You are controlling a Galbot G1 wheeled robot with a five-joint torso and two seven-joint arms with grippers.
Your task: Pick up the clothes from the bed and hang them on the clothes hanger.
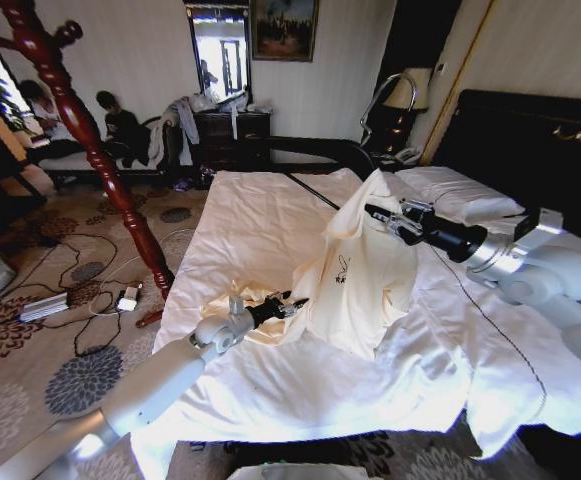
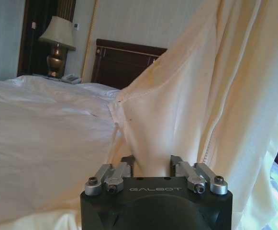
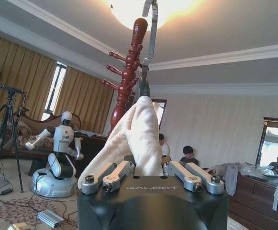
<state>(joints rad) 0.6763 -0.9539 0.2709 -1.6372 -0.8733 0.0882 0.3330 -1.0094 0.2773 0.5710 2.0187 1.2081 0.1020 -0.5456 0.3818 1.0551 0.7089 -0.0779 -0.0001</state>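
Head view: the right gripper (image 1: pixel 383 217) is holding the cream shirt (image 1: pixel 360 275) up by its top, over the middle of the bed (image 1: pixel 260 225). The left gripper (image 1: pixel 288 305) is closing on the shirt's lower edge just above the quilt.

Left wrist view: the left gripper (image 2: pixel 151 165) has cream cloth between its still-open fingers (image 2: pixel 127 163); the shirt (image 2: pixel 210 96) is hanging above it.

Right wrist view: the right gripper (image 3: pixel 148 165) is clamping bunched shirt fabric (image 3: pixel 136 129), with the clothes hanger (image 3: pixel 150 43) hook rising out of it in front of the wooden coat stand (image 3: pixel 129 76).
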